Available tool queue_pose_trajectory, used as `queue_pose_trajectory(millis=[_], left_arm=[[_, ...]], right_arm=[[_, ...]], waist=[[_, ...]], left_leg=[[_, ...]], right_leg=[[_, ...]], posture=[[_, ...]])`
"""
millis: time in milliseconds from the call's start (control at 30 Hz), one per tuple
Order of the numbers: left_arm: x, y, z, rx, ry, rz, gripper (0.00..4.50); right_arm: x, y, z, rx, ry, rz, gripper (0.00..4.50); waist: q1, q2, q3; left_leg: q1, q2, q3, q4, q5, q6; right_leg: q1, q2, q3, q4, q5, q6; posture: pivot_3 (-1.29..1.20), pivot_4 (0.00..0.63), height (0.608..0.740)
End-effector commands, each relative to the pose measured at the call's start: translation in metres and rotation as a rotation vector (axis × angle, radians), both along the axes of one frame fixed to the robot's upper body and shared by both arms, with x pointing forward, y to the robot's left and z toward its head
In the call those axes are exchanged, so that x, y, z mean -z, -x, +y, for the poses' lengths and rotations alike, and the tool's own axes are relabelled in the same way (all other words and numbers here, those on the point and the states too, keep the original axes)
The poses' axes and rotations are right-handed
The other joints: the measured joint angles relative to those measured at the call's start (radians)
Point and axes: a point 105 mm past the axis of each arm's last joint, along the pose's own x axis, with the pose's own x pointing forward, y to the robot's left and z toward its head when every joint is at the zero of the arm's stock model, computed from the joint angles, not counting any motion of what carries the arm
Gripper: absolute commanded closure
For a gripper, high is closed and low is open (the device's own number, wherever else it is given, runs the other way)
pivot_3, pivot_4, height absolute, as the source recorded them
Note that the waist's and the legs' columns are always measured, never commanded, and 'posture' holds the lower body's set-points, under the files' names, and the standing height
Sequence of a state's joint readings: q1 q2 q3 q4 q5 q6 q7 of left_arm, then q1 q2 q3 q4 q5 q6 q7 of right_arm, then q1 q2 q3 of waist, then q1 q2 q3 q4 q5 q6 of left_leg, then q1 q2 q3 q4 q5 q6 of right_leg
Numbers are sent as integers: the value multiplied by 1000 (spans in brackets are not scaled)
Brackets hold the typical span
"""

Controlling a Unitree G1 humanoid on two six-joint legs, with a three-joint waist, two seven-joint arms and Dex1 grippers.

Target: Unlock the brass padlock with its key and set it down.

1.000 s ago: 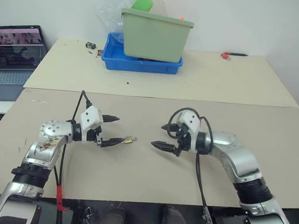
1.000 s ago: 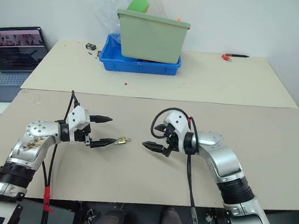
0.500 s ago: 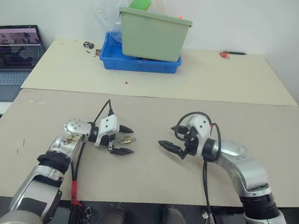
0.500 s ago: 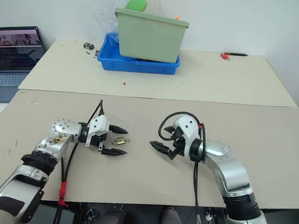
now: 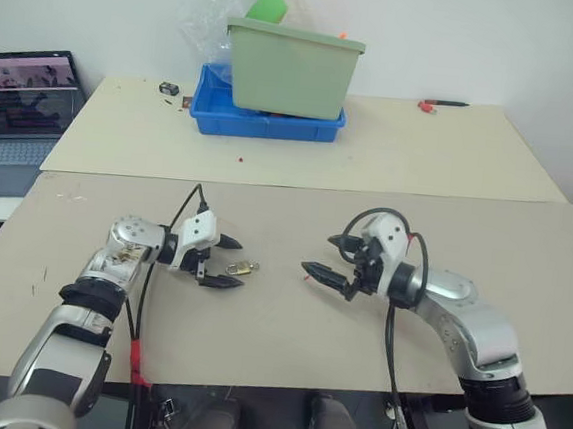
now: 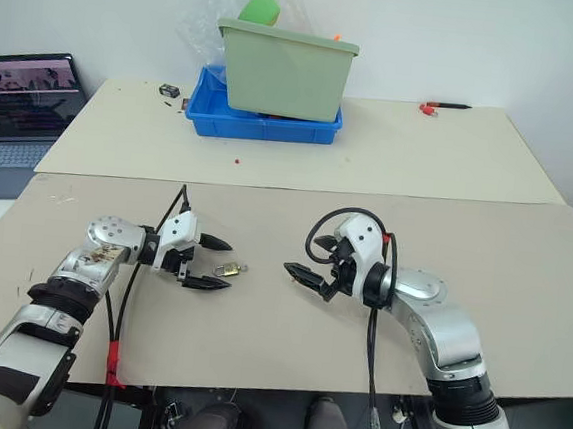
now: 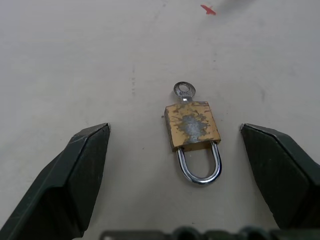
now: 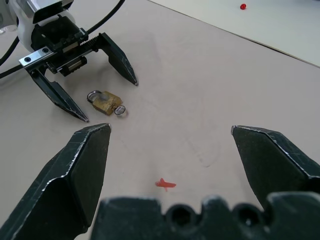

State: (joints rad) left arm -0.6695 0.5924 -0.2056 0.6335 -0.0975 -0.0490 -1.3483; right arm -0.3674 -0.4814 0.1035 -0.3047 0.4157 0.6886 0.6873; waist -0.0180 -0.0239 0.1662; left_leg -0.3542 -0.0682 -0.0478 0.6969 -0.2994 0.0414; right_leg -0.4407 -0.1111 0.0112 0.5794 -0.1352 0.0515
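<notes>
The padlock [image 7: 192,126] lies flat on the tabletop [image 5: 287,325], key [image 7: 184,91] in its body, between the spread jaws of the left gripper [image 5: 225,261], touching neither. The right gripper [image 5: 330,259], jaws also apart and empty, faces it from nearby; a small red mark [image 8: 165,184] lies between them. Well behind stand a green bin [image 5: 295,67] in a blue tray [image 5: 264,124], a laptop [image 5: 26,96] and a pen [image 5: 443,105].

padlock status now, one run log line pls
brass padlock flat on table, key in it | left pincer open, straddling it, no contact | right pincer open, apart
</notes>
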Motion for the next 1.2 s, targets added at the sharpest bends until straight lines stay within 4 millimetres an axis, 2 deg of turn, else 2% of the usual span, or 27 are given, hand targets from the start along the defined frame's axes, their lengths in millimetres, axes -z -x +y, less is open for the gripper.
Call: queue_pose_trajectory(millis=[33, 200, 433, 533, 767, 800, 933, 1000, 1133, 1200], left_arm=[[1, 3, 1, 11, -55, 27, 72], [-2, 6, -11, 42, -38, 29, 72], [-1, 10, -18, 50, -29, 38, 72], [-2, 9, -20, 43, -22, 41, 777], [-2, 8, -23, 45, -13, 50, 3540], [-3, 8, -24, 45, -12, 50, 3689], [-6, 6, -30, 41, -7, 18, 3691], [-16, 3, -44, 63, -4, -70, 3691], [-55, -11, -87, 1, 38, -346, 3691], [-68, -18, -97, -54, -38, -580, 3691]], right_arm=[[-20, 0, 2, -9, -35, -73, 0], [-18, -1, 2, -7, -36, -72, 0], [-19, -2, 0, 10, -36, -81, 0], [-18, -2, -1, 17, -35, -80, 0], [-18, -2, -3, 26, -34, -82, 0], [-18, -2, -3, 27, -34, -82, 0], [-19, -2, -2, 25, -35, -81, 0], [-19, -2, -1, 22, -40, -76, 0], [-20, 1, -1, 3, -46, -40, 0], [-26, 0, -8, 16, -86, -10, 0]], waist=[[0, 0, 0], [3, 0, 0], [4, 0, 0], [5, 0, 0], [5, 0, 0], [5, 0, 0], [7, 0, 0], [10, 0, 0], [19, 0, 0], [21, 0, 0]], left_leg=[[0, 0, 0, 0, 0, 0], [0, 0, 0, 0, 0, 0], [0, 0, 0, 0, 0, 0], [0, 0, 0, 0, 0, 0], [0, 0, 0, 0, 0, 0], [0, 0, 0, 0, 0, 0], [0, 0, 0, 0, 0, 0], [-1, -1, 0, 0, 0, 0], [-2, -1, -1, 0, 0, 0], [-3, -1, -1, 1, 0, 0]], right_leg=[[0, 0, 0, 0, 0, 0], [0, 0, 0, 0, 0, 0], [0, 0, 0, 0, 0, 0], [0, 0, 0, 0, 0, 0], [0, 0, 0, 0, 0, 0], [0, 0, 0, 0, 0, 0], [0, 0, 0, 0, 0, 0], [0, -1, 0, 0, 0, 0], [0, -1, 0, -1, 0, 0], [-1, -1, 0, -1, 0, 0]], posture=[[0, 150, 740], [0, 150, 740], [0, 150, 740], [0, 150, 740], [0, 150, 740], [0, 150, 740], [0, 150, 740], [0, 150, 740], [0, 150, 740], [0, 150, 740]])
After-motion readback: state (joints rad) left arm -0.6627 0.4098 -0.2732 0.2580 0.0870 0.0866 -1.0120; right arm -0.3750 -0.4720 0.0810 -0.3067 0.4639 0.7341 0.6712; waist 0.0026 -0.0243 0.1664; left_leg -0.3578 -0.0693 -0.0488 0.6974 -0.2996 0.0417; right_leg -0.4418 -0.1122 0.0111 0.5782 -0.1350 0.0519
